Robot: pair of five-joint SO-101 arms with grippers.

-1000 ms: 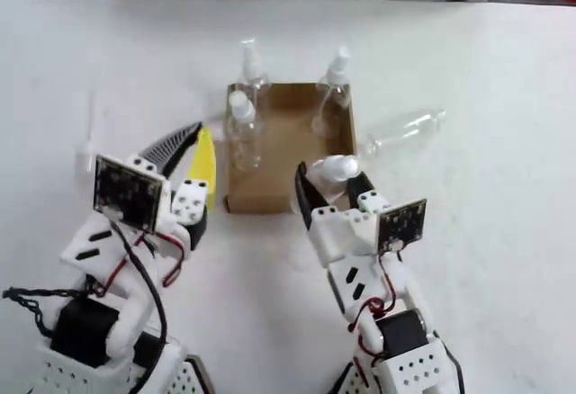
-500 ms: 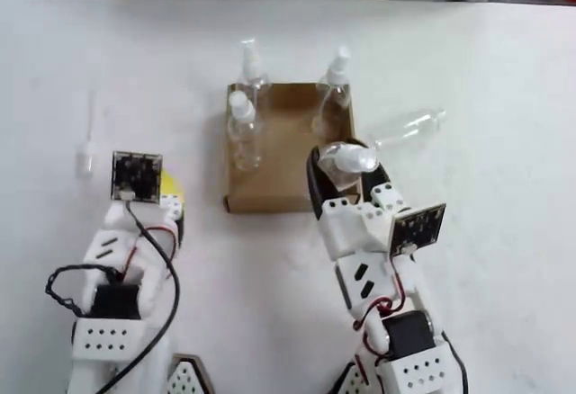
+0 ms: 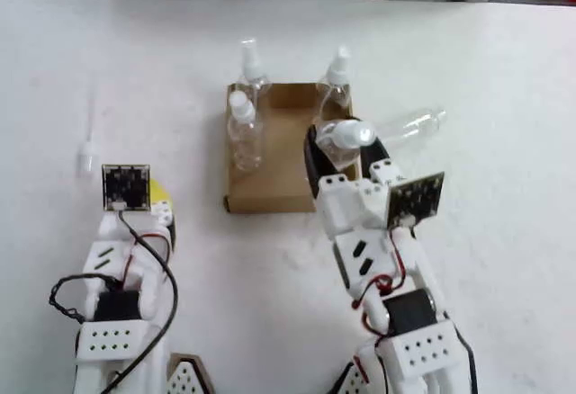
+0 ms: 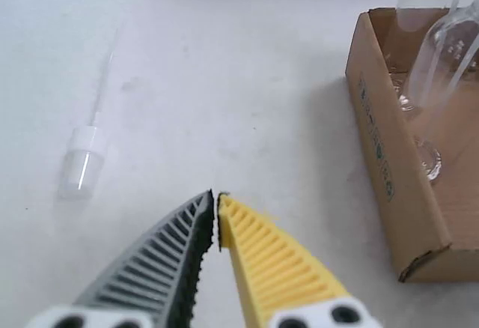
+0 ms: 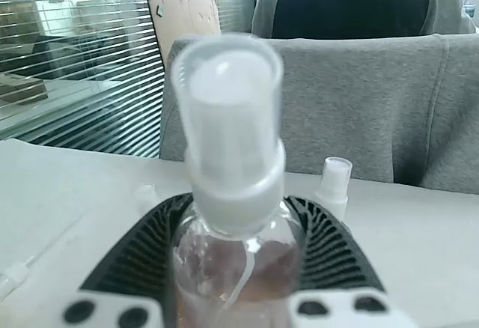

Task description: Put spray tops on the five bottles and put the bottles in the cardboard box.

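Three capped bottles [image 3: 245, 129] stand in the cardboard box [image 3: 283, 165] in the high view. The right gripper [image 3: 345, 147] clasps a fourth bottle [image 3: 346, 133], spray top already on. Over the last second it has carried that bottle from the box's near right corner further in, so it now hangs over the box's right side. The left arm [image 3: 121, 259], which a second ago reached out beside the box's left wall with its fingers closed, has folded back toward its base. A fifth bottle [image 3: 409, 128] lies on the table [image 3: 450, 52] just right of the box, apparently uncapped. A loose spray top [image 3: 86, 153] lies well apart on the left.

From the left wrist, the left gripper [image 4: 217, 201] is empty and closed, its tips touching. It points between the loose spray top [image 4: 81, 171] and the box wall [image 4: 378, 156].

From the right wrist, the black fingers [image 5: 142, 260] grip the fourth bottle [image 5: 228, 118] on both sides and hold it upright.

Judging by this, the fourth bottle is about to be lowered in. The fifth then needs its top, and the retracted left arm is placed to fetch it.
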